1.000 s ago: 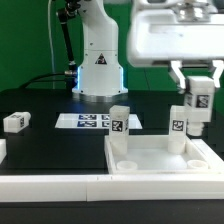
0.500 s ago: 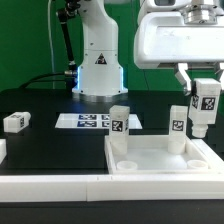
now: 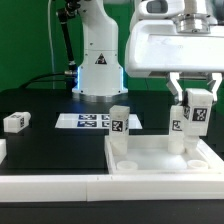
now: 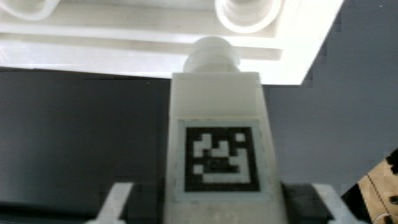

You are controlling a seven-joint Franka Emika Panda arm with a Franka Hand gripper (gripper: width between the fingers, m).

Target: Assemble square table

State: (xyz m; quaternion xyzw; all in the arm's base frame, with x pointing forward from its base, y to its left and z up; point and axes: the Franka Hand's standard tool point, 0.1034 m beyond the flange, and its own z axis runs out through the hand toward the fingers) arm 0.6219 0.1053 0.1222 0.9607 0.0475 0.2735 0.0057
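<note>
The white square panel (image 3: 160, 160) with a raised rim lies at the front of the black table, towards the exterior view's right. Two tagged white legs stand upright in its far corners, one on the left (image 3: 119, 128) and one on the right (image 3: 178, 128). My gripper (image 3: 196, 100) is shut on a third tagged leg (image 3: 197, 112) and holds it upright above the panel's right side. In the wrist view the held leg (image 4: 221, 130) fills the middle, pointing at the panel (image 4: 125, 40). A fourth leg (image 3: 15, 121) lies loose at the left.
The marker board (image 3: 88, 121) lies flat behind the panel, before the robot base (image 3: 98, 70). Long white bars (image 3: 50, 186) edge the table's front. The wrist view shows two round sockets (image 4: 249, 12) in the panel.
My gripper with the held leg has shifted slightly towards the exterior view's left and a little lower, nearer the panel. Nothing else has moved.
</note>
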